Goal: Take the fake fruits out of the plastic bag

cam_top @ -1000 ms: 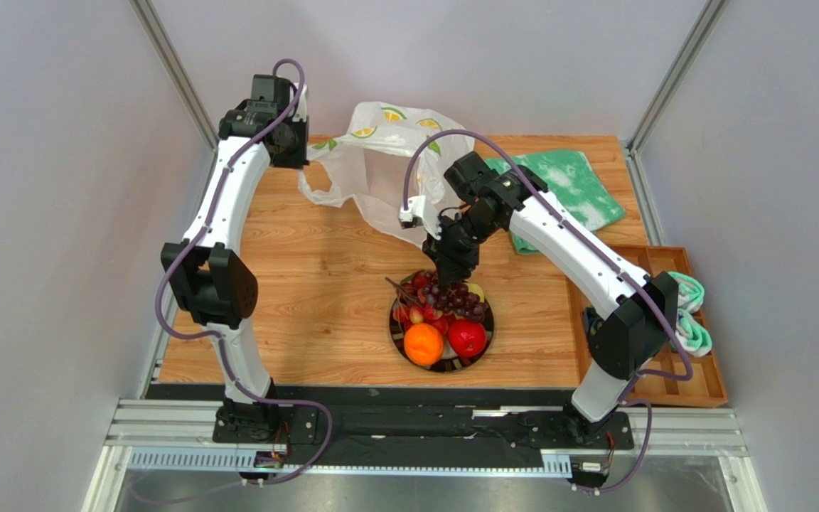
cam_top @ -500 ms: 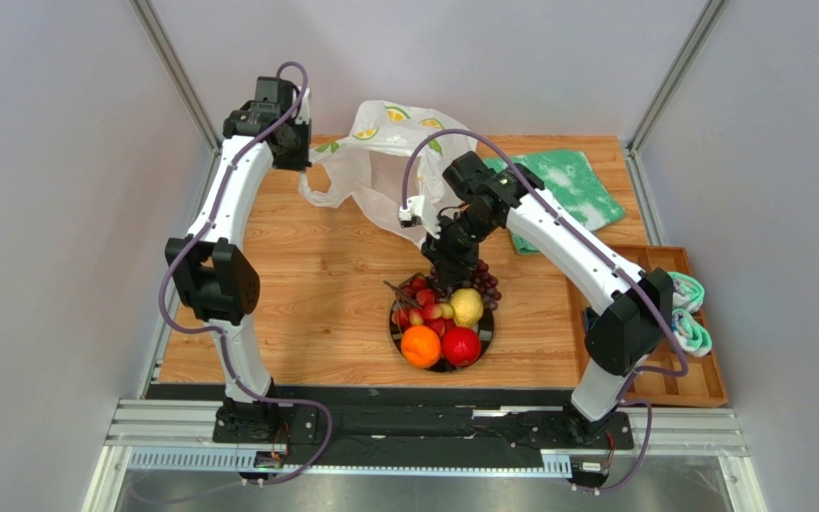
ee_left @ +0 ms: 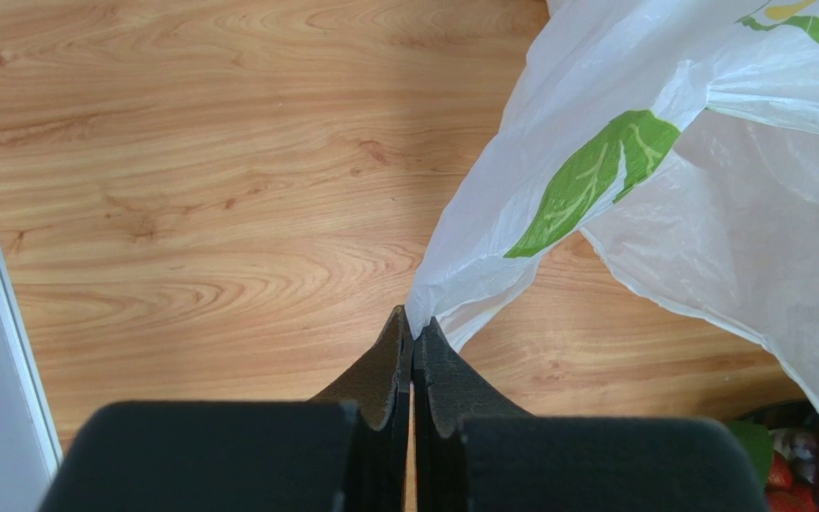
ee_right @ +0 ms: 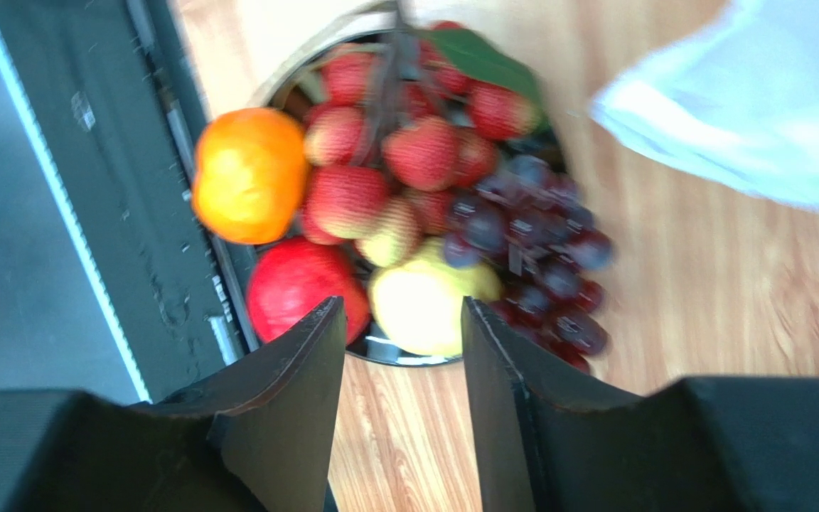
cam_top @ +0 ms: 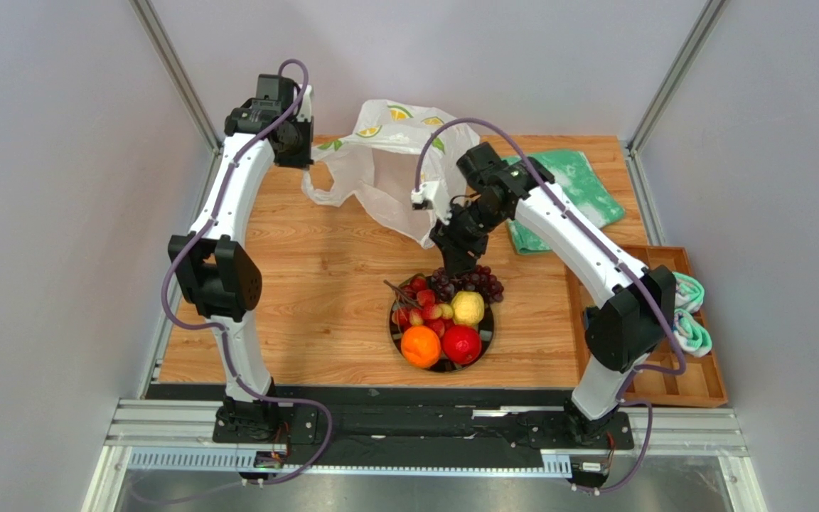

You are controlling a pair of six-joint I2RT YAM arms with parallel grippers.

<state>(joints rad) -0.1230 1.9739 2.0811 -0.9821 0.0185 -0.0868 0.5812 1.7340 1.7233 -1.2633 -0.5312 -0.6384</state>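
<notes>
setting: grey walls (cam_top: pixel 61 213) around a light wooden table (cam_top: pixel 318 288), both arms bolted at its near edge.
plastic bag (cam_top: pixel 382 181): thin translucent white, citrus-slice and green leaf prints; at the far middle of the table, partly lifted and sagging, one handle loop hanging on its left side.
left gripper (ee_left: pixel 414 325): at the far left corner, jaws closed tight on a pinched edge of the plastic bag (ee_left: pixel 702 213), holding that edge up off the wood.
right gripper (ee_right: pixel 401 309): jaws apart with nothing between them; hovers above the far edge of the plate, just near of the bag.
plate (cam_top: pixel 395 333): round, dark-rimmed, near the middle of the table, apart from the bag.
fake fruits: all on the plate, none seen in the bag.
orange (cam_top: pixel 421 346): near left of the plate.
apple (cam_top: pixel 461 345): red, near right, beside the orange.
lemon (cam_top: pixel 468 308): yellow, behind the apple.
grapes (cam_top: pixel 473 283): dark purple, at the far right rim, partly spilling over it.
berry cluster (cam_top: pixel 419 304): red and yellow, far left of the plate, with a green leaf.
cloth (cam_top: pixel 569 192): green-and-white, flat at the far right of the table.
tray (cam_top: pixel 692 389): wooden, at the right edge, holding a rolled cloth (cam_top: pixel 692 315) in teal and white.
</notes>
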